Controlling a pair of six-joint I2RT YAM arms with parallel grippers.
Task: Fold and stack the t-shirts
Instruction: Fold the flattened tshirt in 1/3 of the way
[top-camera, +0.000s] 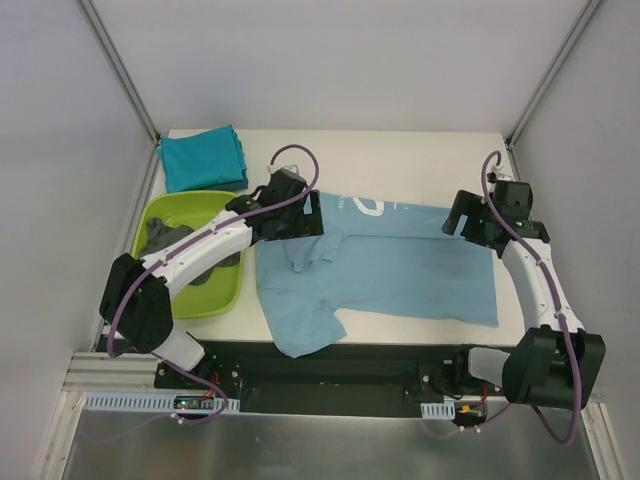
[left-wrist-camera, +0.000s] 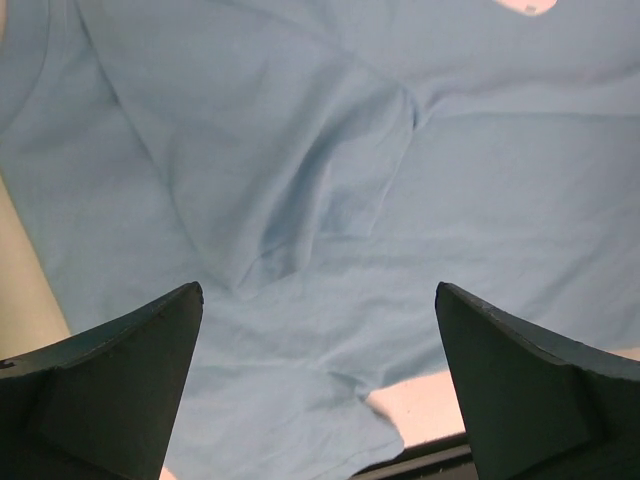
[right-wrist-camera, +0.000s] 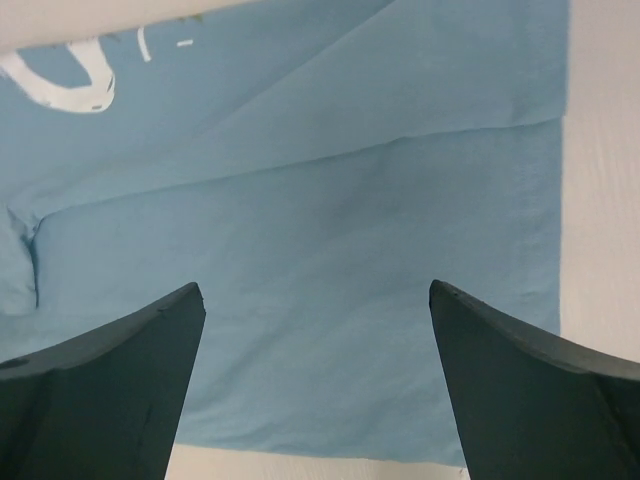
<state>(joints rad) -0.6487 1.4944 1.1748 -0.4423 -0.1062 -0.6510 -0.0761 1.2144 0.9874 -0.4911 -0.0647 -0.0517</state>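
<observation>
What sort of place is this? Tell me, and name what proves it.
Probably a robot lab's test cell, not a home: plain white panels on metal posts wall in the table, the left arm and right arm are bolted at its near edge, and a light blue t-shirt lies beside a lime-green tub.

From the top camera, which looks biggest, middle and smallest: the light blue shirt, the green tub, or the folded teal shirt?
1. Biggest: the light blue t-shirt, spread flat.
2. Middle: the lime-green tub, partly hidden.
3. Smallest: the folded teal t-shirt, though it lies farthest from the camera.
</observation>
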